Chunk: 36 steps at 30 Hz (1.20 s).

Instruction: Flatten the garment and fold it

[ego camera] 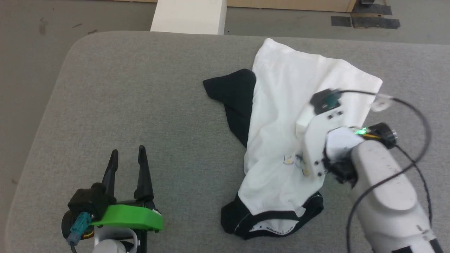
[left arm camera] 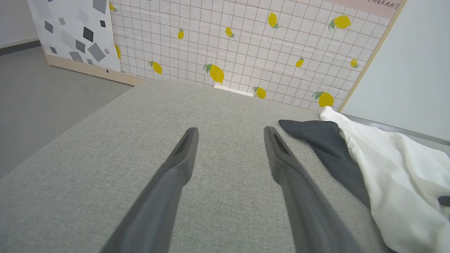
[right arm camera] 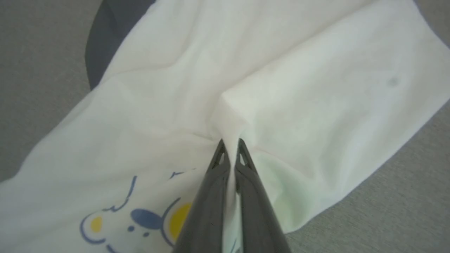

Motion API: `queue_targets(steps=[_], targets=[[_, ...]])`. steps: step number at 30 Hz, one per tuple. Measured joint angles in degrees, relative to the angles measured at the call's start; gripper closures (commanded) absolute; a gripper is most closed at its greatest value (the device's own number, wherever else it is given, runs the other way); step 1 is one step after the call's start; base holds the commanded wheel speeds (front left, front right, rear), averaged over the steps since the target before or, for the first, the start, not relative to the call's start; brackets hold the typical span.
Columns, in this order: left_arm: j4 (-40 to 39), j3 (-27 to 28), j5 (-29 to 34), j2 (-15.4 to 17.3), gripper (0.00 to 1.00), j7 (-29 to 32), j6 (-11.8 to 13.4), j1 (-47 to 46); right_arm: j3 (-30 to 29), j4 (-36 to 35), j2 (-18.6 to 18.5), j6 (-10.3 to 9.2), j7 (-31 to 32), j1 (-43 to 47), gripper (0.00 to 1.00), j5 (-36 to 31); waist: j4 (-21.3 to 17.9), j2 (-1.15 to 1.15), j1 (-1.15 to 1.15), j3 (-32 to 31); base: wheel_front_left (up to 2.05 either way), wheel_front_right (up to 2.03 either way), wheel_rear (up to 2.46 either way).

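One crumpled white, black-sleeved shirt (ego camera: 281, 105) lies right of centre on the grey fabric surface (ego camera: 140, 88), right claw (right arm camera: 231, 142) clamped on its white fold, left claw (ego camera: 128, 149) spread above the open left half.

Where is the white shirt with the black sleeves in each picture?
Head view: the shirt lies crumpled right of centre on the grey table.
Left wrist view: the shirt sits at the right edge.
Right wrist view: the shirt spreads across most of the picture, pinched by the right gripper.
Shared landmark: the black sleeve, on the shirt's left in all three.
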Motion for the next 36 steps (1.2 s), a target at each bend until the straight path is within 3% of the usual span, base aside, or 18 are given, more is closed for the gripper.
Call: queue_targets(steps=[5,11,17,18,19,25,29,36], targets=[[0.1,-0.3,0.0,-0.2,0.0,0.0,-0.7,0.0,-10.3,-7.4,-2.2,0.0,-4.4,2.4,1.0,2.7,-1.1,0.0,0.0,-0.8,0.0,0.0,0.0],[1.1,-2.2,-0.2,-0.3,0.0,0.0,-1.4,-0.3,-28.6,-13.1,-6.8,0.0,-4.7,10.5,1.0,-0.3,-2.5,0.0,0.0,-1.9,0.0,0.0,0.0],[2.4,-2.8,-0.6,-0.4,0.0,0.0,-1.5,-1.0,-36.6,-15.6,-4.7,-0.01,-3.9,17.1,1.0,-3.0,-3.8,0.0,0.0,-2.1,0.0,0.0,0.0],[2.7,-2.9,-0.6,-0.4,0.0,0.0,-1.5,-1.0,-37.1,-16.1,-3.8,-0.01,-4.9,17.3,0.45,-2.7,-4.0,0.0,0.0,-2.1,0.0,0.0,0.0],[3.0,-2.9,-0.6,-0.4,0.0,0.0,-1.5,-1.0,-37.0,-16.7,-3.3,-0.01,-6.1,17.3,0.0,-2.4,-4.3,0.0,0.0,-2.2,0.0,0.0,0.0],[4.7,-3.9,-3.8,-0.4,0.0,0.0,-1.5,-1.7,-36.6,-23.0,-0.7,-0.01,-21.7,17.2,0.0,3.5,-5.2,0.0,0.0,-2.7,0.0,0.0,0.0],[7.4,-6.6,-7.2,-0.4,0.0,3.1,-1.5,-5.5,-37.9,-25.8,0.1,-0.01,-27.9,18.2,0.0,4.5,-5.5,0.0,0.0,-2.9,0.0,0.0,0.0],[15.4,-14.4,-11.6,-0.4,0.0,20.1,0.0,-21.6,-35.6,-25.9,0.5,-0.01,-32.8,22.3,0.0,8.5,-6.8,0.0,0.0,-2.0,0.0,0.0,0.0]])
